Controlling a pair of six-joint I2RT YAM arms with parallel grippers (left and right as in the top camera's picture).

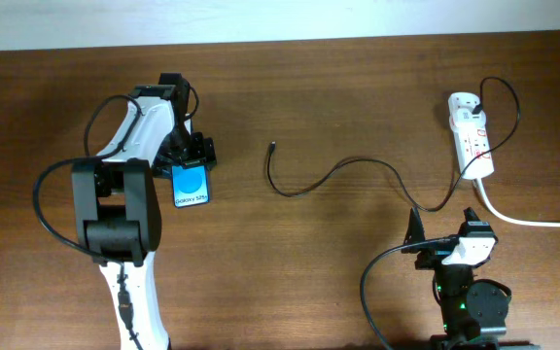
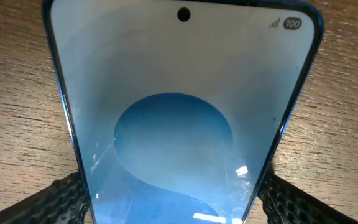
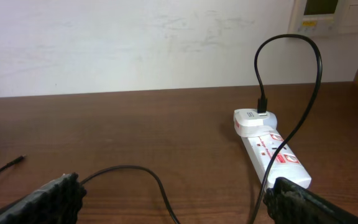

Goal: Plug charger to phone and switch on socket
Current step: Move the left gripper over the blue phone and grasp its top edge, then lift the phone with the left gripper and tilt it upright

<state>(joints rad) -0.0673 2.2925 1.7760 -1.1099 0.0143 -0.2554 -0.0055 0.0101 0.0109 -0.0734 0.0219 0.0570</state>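
Observation:
The phone (image 1: 192, 185) lies flat on the table with its blue screen up. My left gripper (image 1: 189, 160) straddles its middle. In the left wrist view the phone (image 2: 179, 112) fills the space between the fingers (image 2: 169, 199), which press against both its long edges. The charger, a thin black cable (image 1: 333, 172), runs across the table from the adapter on the socket (image 1: 472, 136). Its plug tip (image 1: 272, 147) lies free, right of the phone. My right gripper (image 1: 443, 226) is open and empty near the front edge. In its own view the cable (image 3: 135, 168) and the socket (image 3: 272, 152) lie ahead of the fingers (image 3: 173, 199).
The socket's thick white cable (image 1: 533, 220) runs off to the right edge. A pale wall (image 3: 135, 43) stands behind the table's far edge. The black cable loops up above the adapter (image 3: 291, 68).

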